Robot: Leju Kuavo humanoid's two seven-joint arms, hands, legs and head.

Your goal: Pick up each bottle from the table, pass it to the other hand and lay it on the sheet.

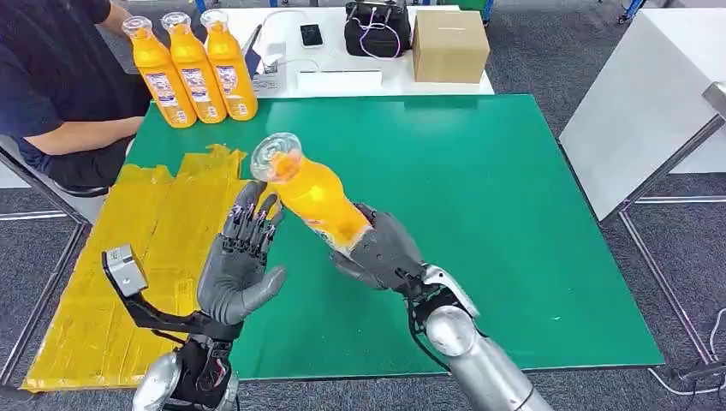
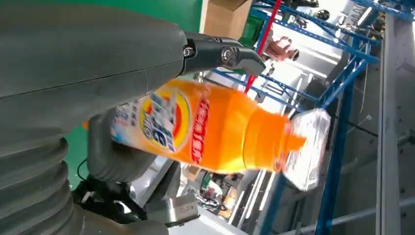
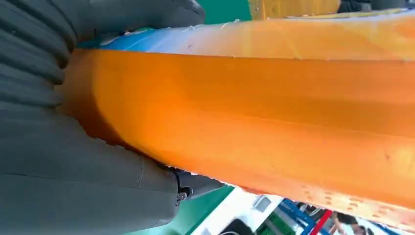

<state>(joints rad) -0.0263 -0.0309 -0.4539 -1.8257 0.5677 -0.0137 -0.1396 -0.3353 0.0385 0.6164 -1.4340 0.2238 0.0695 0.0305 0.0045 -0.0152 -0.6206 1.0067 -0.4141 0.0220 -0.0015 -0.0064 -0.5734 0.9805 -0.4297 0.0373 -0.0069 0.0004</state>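
Observation:
My right hand (image 1: 383, 251) grips the lower part of an orange bottle (image 1: 315, 199) with a clear cap, held tilted above the green mat, cap toward the upper left. My left hand (image 1: 242, 260) stands upright just left of the bottle, fingers spread, fingertips close to its neck, holding nothing. In the left wrist view the bottle (image 2: 210, 128) lies across the frame beside my left hand (image 2: 88, 63). The bottle's orange body (image 3: 254, 117) sits in my right hand (image 3: 73, 161) in the right wrist view. The yellow sheet (image 1: 128, 257) lies at the table's left. Three more orange bottles (image 1: 193, 73) stand at the far left corner.
A seated person (image 1: 51, 86) in a dark shirt is at the far left beside the standing bottles. Behind the green mat (image 1: 514, 214) a white table holds a cardboard box (image 1: 449, 44), a black bag (image 1: 377, 27) and a phone (image 1: 311, 34). A white surface (image 1: 659, 103) stands to the right.

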